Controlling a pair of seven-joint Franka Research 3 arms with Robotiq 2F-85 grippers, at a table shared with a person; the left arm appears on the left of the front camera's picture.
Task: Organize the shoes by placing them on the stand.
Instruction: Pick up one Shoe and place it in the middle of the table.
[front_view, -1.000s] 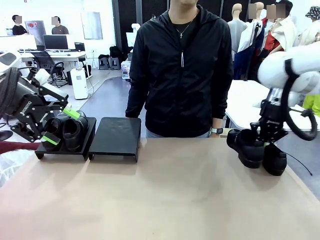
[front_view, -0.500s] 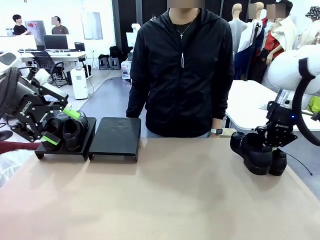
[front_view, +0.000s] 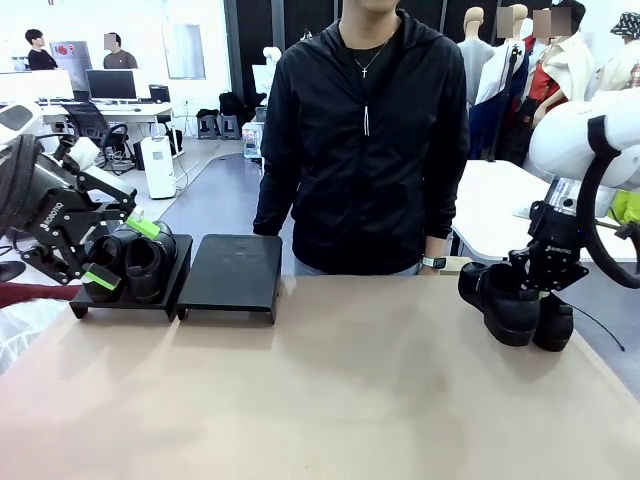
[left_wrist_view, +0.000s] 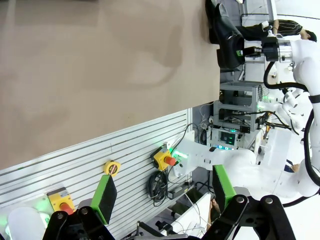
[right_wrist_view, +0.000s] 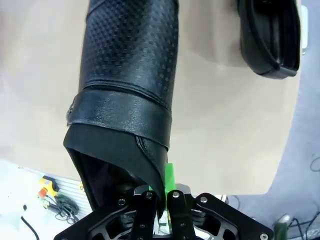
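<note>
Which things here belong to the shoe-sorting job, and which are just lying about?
Job: stand; two shoes on its left platform; third shoe pinched by the right gripper; fourth shoe on the table beside it.
Lying about: yellow stop-button boxes; cables; monitor on a far desk.

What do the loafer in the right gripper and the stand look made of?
Held loafer: looks like black leather or faux leather; dotted embossed grain on the vamp, smooth strap with a soft sheen. Stand: black sheet with low sheen, metal or plastic, cannot tell which; thin flat edges.
</note>
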